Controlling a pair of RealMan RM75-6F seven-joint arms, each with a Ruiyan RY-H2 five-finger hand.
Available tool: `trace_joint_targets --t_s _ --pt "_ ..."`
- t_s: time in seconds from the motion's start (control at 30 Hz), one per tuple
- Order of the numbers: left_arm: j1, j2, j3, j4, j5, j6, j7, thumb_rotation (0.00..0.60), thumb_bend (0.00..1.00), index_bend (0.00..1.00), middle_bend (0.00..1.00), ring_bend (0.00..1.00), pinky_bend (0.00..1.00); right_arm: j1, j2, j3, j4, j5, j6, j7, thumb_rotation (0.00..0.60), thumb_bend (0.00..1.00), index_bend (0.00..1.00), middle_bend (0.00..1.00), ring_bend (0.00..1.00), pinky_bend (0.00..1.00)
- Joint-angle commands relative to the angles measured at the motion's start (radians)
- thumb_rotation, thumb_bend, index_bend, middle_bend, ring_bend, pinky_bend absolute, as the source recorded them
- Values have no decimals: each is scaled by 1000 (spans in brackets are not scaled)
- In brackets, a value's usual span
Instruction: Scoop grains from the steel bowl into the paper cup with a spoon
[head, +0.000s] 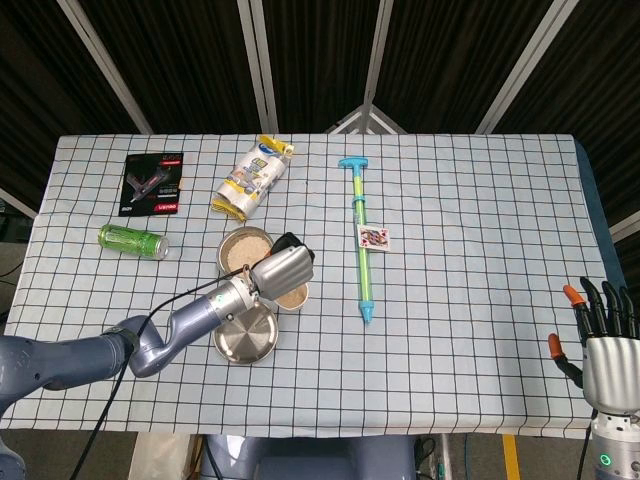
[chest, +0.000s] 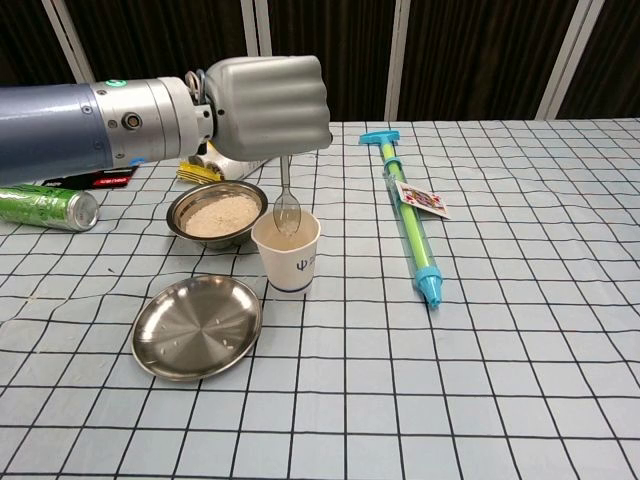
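Over the paper cup (chest: 286, 254) I'm holding the spoon (chest: 286, 207) in my left hand (chest: 270, 104), fingers clenched on its handle, long axis near vertical, bowl end dipping into the cup mouth. The steel bowl (chest: 217, 214) is sitting just left; the right hand (head: 606, 345) is idling far right, fingers spread.

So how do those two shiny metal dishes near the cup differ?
The steel bowl is deeper and full of pale grains; the steel plate is shallow and empty. In the chest view the bowl sits behind the paper cup, the plate nearer the camera. Both are round, shiny steel.
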Motion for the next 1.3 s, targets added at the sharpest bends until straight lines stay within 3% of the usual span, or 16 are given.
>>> trace_joint_targets --t_s 0.03,0.77,1.03,1.3 --pt "-10 11 8 10 36 -12 2 600 471 579 989 1000 1000 0 0 0 0 0 0 1 600 383 184 131 0 0" --pt "-40 64 16 -22 173 -103 39 600 471 581 989 1000 1000 0 0 0 0 0 0 1 600 383 184 131 0 0" --pt "-48 87 -16 -40 189 -114 44 600 471 581 989 1000 1000 0 -1 1 0 1 0 3 600 382 184 131 0 0" --pt "-37 89 -14 -59 207 -140 58 600 471 582 989 1000 1000 0 1 0 -3 2 -2 1 600 383 184 131 0 0"
